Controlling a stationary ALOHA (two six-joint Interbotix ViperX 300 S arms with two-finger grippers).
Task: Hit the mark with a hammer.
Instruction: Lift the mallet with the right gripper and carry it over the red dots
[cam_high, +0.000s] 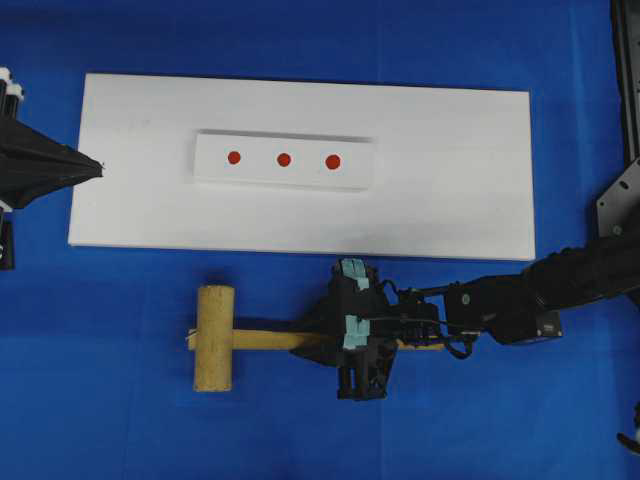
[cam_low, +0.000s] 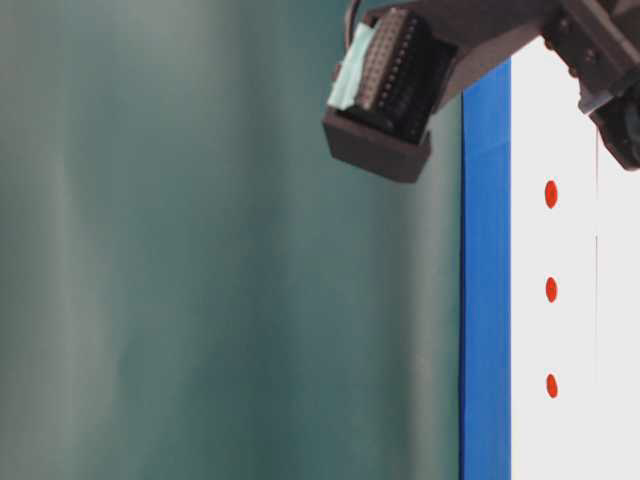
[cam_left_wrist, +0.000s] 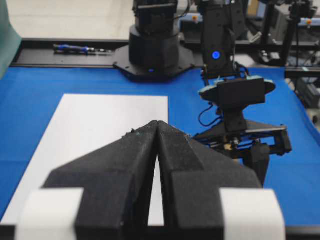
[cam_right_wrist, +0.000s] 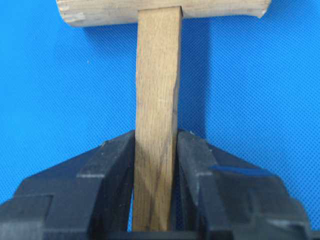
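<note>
The hammer lies flat on the blue cloth in front of the white board, with its thick head (cam_high: 213, 337) to the left and its handle (cam_high: 270, 339) pointing right. My right gripper (cam_high: 320, 338) is shut on the handle; in the right wrist view both fingers of the right gripper (cam_right_wrist: 156, 137) press the flat sides of the handle (cam_right_wrist: 157, 75), below the head (cam_right_wrist: 165, 10). Three red marks (cam_high: 233, 157) (cam_high: 284, 159) (cam_high: 333, 161) sit on a small white block (cam_high: 210, 165). My left gripper (cam_high: 95, 167) is shut and empty at the board's left edge, and the fingertips of the left gripper (cam_left_wrist: 156, 123) meet.
The white board (cam_high: 450, 190) covers the middle of the blue cloth. The right arm (cam_high: 540, 290) stretches in from the right edge. The table-level view is mostly a blurred green surface, with the red marks (cam_low: 551, 289) at its right. A black arm base (cam_left_wrist: 152, 45) stands at the far side.
</note>
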